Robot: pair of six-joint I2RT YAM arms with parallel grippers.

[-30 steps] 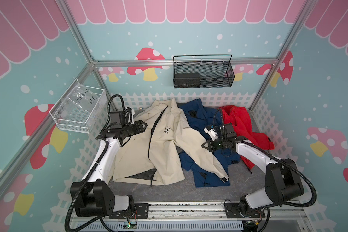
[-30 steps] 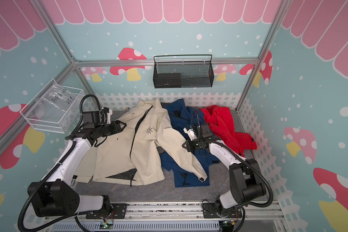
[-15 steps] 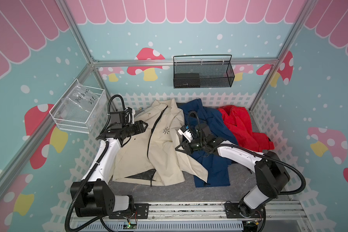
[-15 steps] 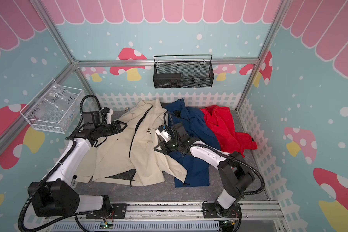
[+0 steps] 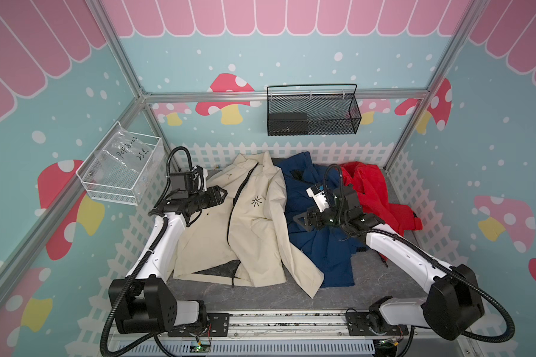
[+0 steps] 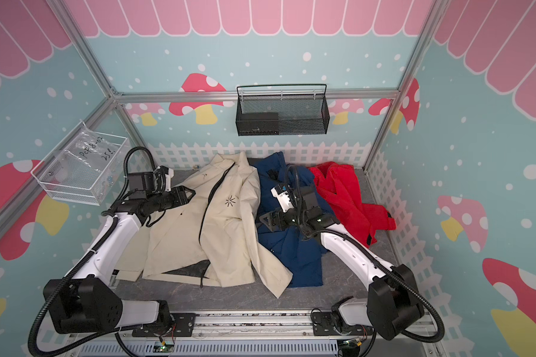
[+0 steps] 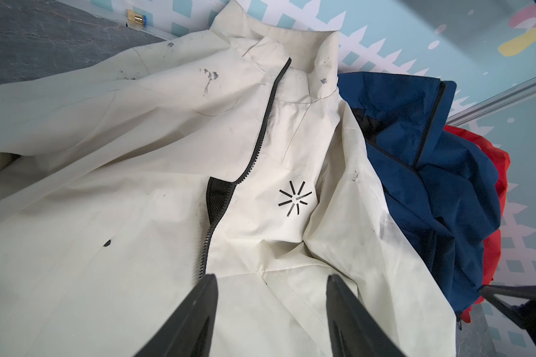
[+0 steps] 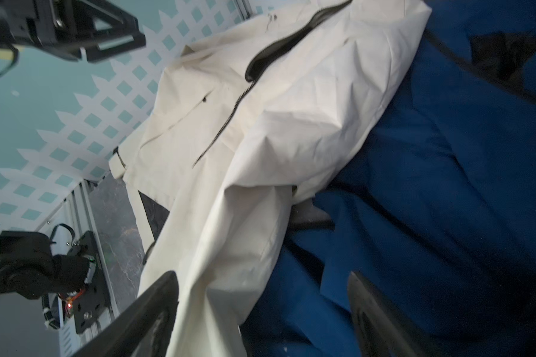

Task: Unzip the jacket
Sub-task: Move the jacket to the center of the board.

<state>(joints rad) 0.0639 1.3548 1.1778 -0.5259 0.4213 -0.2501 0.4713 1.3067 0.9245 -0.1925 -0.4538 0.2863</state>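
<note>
- Jacket [image 5: 254,228], cream, lies flat on the tabletop [image 5: 260,296], collar at the back wall, hem toward the robot.
- Its zip [image 5: 234,204] runs collar to hem, its long axis pointing roughly away from the robot. It gapes at the chest in the left wrist view, and I cannot make out the slider.
- Left end effector [image 5: 222,194] hovers over the jacket just left of the zip, pointing across at it, jaws apart and empty.
- Right end effector [image 5: 297,220] has its jaws wide, gripping nothing. It sits over the blue jacket [image 5: 304,191], beyond the cream sleeve.
- Left arm is nearer the zip, so it looks better placed to reach it.
</note>
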